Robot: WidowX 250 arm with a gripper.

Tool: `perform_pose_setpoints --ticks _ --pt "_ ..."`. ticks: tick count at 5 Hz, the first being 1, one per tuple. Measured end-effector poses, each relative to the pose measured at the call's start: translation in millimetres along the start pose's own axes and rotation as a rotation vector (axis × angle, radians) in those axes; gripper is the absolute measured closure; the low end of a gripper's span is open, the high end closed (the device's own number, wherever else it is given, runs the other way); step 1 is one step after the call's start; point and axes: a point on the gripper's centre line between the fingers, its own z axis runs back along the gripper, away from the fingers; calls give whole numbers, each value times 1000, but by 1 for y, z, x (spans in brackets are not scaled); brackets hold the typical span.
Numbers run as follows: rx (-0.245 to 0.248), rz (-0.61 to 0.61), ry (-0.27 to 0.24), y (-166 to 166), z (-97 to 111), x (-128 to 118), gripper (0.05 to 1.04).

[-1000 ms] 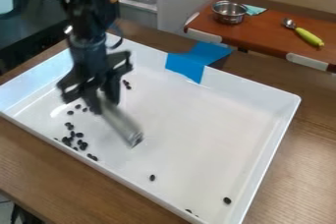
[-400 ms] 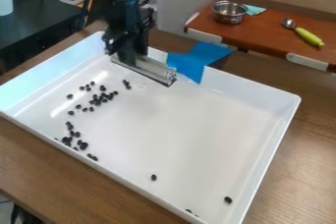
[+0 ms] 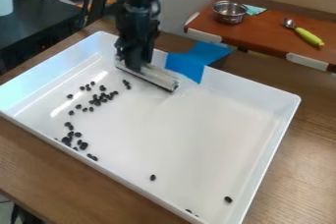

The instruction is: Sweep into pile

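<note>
My gripper [image 3: 136, 63] hangs at the far side of the white tray [image 3: 269, 154], just left of the blue tape, shut on a flat, pale sweeping tool [image 3: 154, 76]. The tool's long edge is low at the tray floor and slants down to the right. Dark beans [image 3: 97, 100] lie in a loose cluster left of centre, with a few [image 3: 126, 84] close to the tool. More beans [image 3: 68, 140] gather along the near left wall. Single beans lie near the front [image 3: 153, 177] and in the near right part [image 3: 228, 199].
Blue tape [image 3: 197, 61] covers part of the tray's far wall, right beside the tool. Low tray walls surround the beans. Behind, a red-brown table [image 3: 263, 34] holds a metal bowl [image 3: 230, 12] and a spoon with a green handle [image 3: 308, 37].
From over the left beans, my gripper and the tool have moved back and right to the far wall, then slightly farther right. The left cluster, partly hidden before, is now uncovered.
</note>
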Motion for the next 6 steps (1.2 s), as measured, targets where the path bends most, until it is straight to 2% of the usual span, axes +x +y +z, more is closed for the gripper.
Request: perform_pose_setpoints --ticks 2,4,6 --pt "7 -14 -23 14 -10 1 731" --pt "-6 -44 -17 71 -3 0 731" --pt "-32 -48 -19 119 -1 13 732"
